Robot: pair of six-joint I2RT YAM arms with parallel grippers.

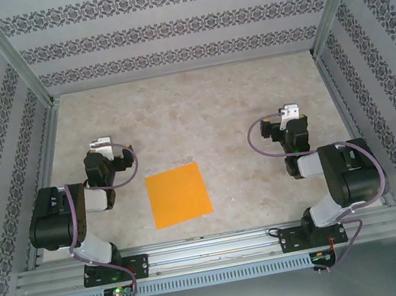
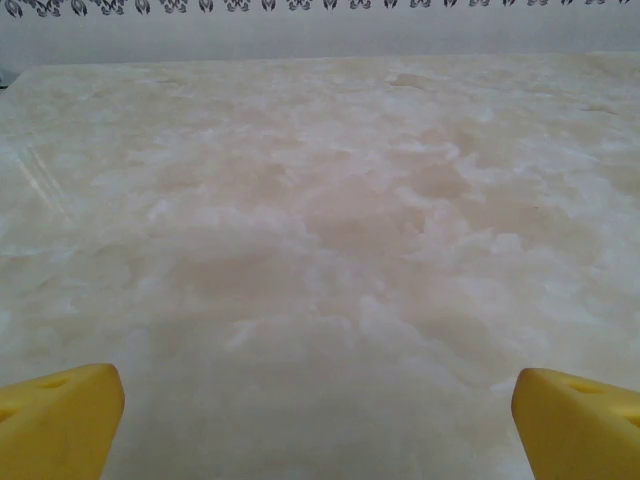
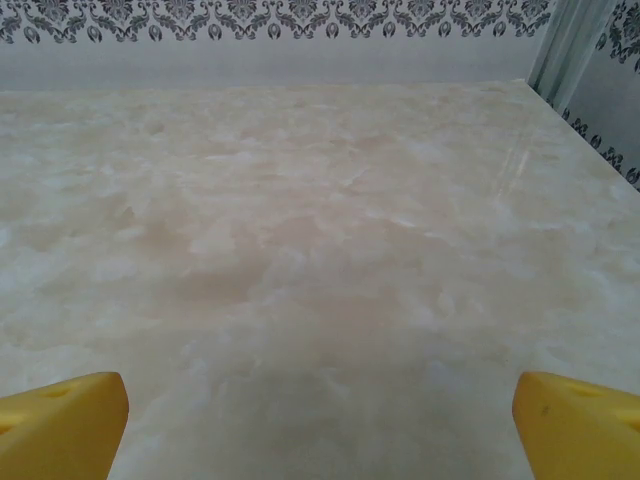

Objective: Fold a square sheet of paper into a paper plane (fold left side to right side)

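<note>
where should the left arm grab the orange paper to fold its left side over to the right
The orange paper lies flat and unfolded on the table, slightly rotated. Likely best: pinch its left edge near a corner, coming from the left with the open left gripper, sliding one finger under that edge.

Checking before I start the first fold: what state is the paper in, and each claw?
square sheet of paper: flat, unfolded, lying on the table between the arms, nothing touching it.
left claw: open, holding nothing.
right claw: open, holding nothing.
</note>
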